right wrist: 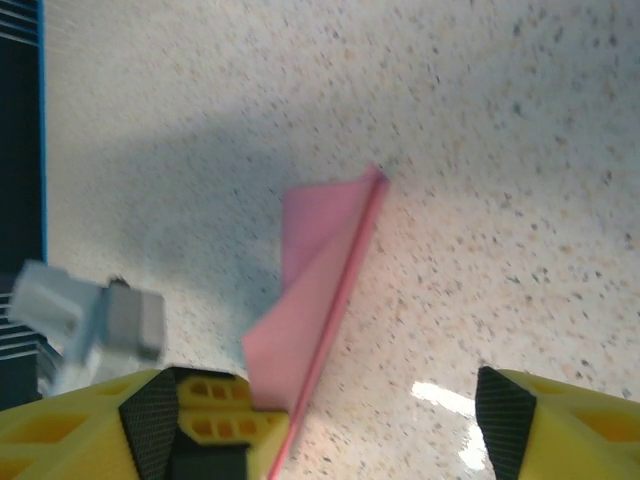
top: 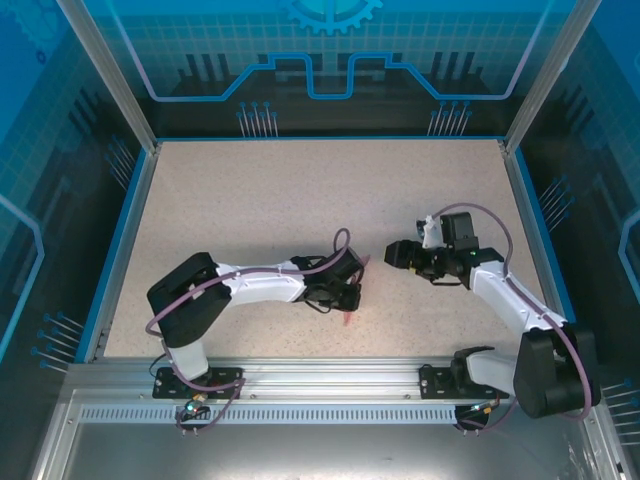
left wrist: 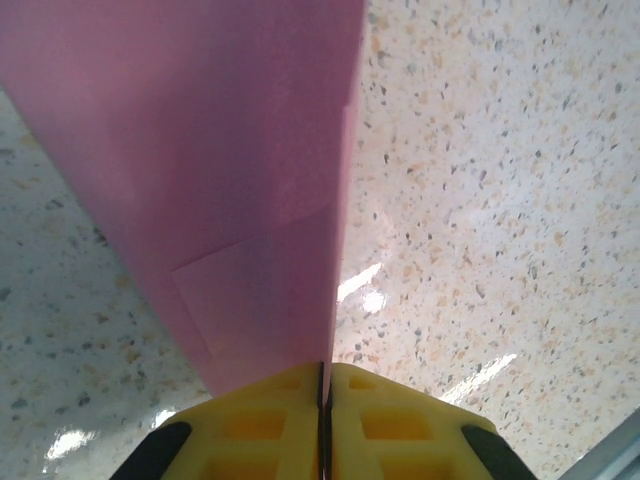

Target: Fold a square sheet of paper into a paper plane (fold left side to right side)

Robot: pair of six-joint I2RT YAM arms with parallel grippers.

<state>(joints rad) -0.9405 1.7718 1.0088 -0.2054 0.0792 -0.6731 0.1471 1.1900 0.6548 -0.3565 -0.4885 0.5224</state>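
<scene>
The left gripper (left wrist: 325, 410), jaws pressed together, pinches one end of a folded pink paper (left wrist: 220, 150), whose straight folded edge runs in line with the jaws. It is held near the middle of the tabletop (top: 300, 200), closer to the near edge. The right gripper (right wrist: 365, 410) is near it on the right, jaws spread wide and gripping nothing (from there the paper narrows to a point), while open speckled surface stretches to the far edge and both far corners.
</scene>
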